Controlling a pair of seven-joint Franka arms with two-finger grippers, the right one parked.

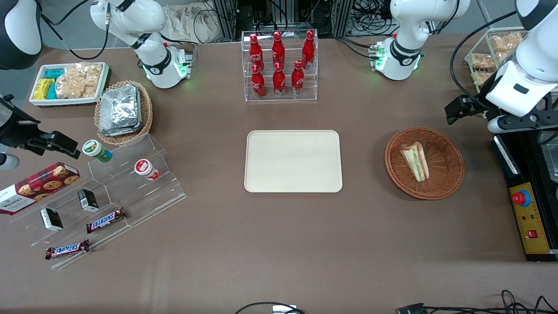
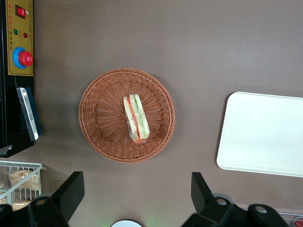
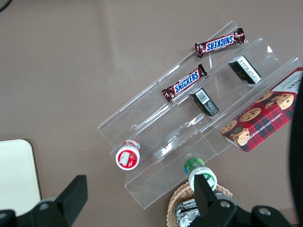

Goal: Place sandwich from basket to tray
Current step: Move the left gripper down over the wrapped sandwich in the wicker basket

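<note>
The sandwich [image 1: 415,161], a clear-wrapped white-bread wedge with green and red-orange filling stripes, lies in the round reddish-brown wicker basket [image 1: 449,168]. The cream-beige tray [image 1: 293,161] lies bare at the table's middle, beside the basket. My left arm's gripper [image 1: 457,110] hangs high above the table toward the working arm's end, farther from the front camera than the basket and off to its side. In the left wrist view the gripper [image 2: 137,194] is open and empty, with the sandwich [image 2: 136,118], the basket [image 2: 102,113] and the tray [image 2: 262,135] below it.
A clear rack of red bottles [image 1: 280,65] stands farther from the front camera than the tray. A tan basket of foil packets [image 1: 124,111], a white snack dish [image 1: 67,83] and an acrylic stand [image 1: 109,192] lie toward the parked arm's end. A control box [image 1: 527,213] stands beside the basket.
</note>
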